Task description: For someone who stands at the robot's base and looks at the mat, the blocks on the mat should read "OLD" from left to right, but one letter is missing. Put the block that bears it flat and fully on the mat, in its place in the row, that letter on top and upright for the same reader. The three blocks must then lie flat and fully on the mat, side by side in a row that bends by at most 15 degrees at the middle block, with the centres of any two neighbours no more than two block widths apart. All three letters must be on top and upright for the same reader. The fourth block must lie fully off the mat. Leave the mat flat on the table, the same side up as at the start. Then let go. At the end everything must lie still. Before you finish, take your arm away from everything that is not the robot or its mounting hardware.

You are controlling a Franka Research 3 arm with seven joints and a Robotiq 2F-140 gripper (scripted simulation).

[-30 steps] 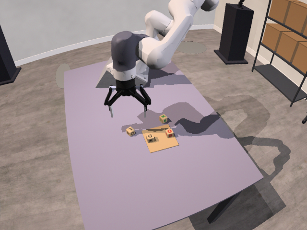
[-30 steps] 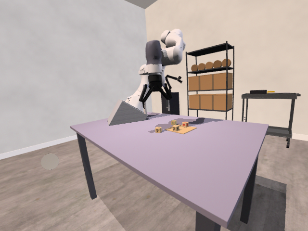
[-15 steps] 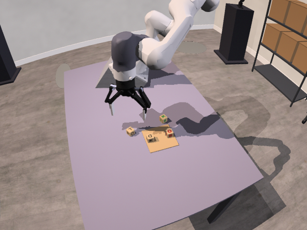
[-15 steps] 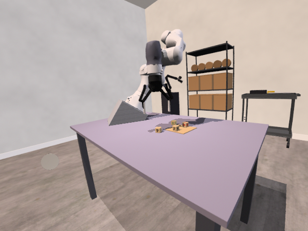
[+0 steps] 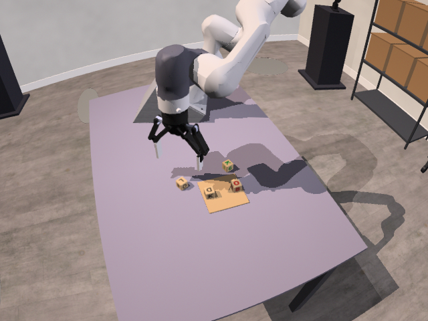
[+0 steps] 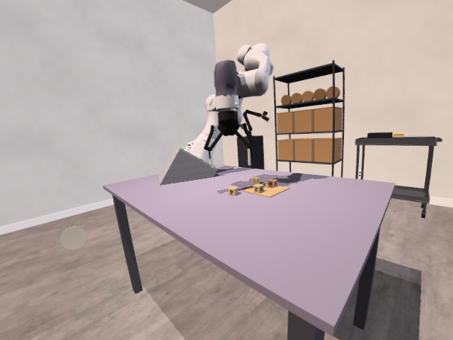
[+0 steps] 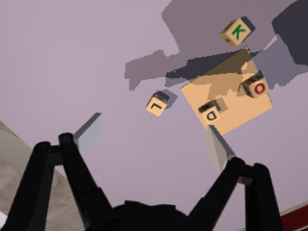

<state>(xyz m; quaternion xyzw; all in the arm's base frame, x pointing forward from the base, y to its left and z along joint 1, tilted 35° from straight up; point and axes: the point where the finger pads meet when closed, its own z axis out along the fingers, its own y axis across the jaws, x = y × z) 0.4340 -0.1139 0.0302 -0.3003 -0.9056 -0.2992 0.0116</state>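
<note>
A tan mat (image 5: 228, 204) (image 6: 274, 192) (image 7: 237, 116) lies on the purple table (image 5: 172, 259) (image 6: 255, 227) (image 7: 72, 58). On it stand a block with a red O (image 5: 236, 185) (image 6: 272, 183) (image 7: 256, 88) and a block with a black D (image 5: 209, 191) (image 6: 258, 188) (image 7: 211, 113), with a gap between them. A block with a black L (image 5: 182, 183) (image 6: 233, 190) (image 7: 157, 104) lies off the mat, on the D side. A block with a green K (image 5: 227, 166) (image 6: 255, 180) (image 7: 237, 32) lies off the mat, toward the robot's base. My gripper (image 5: 178, 159) (image 6: 229, 157) (image 7: 154, 127) is open and empty, high above the table on the base side of the L block.
A grey wedge (image 5: 148, 110) (image 6: 182, 170) sits at the robot's base. A shelf with cardboard boxes (image 5: 397, 51) (image 6: 308, 120), a black pedestal (image 5: 328, 48) and a cart (image 6: 398, 139) stand away from the table.
</note>
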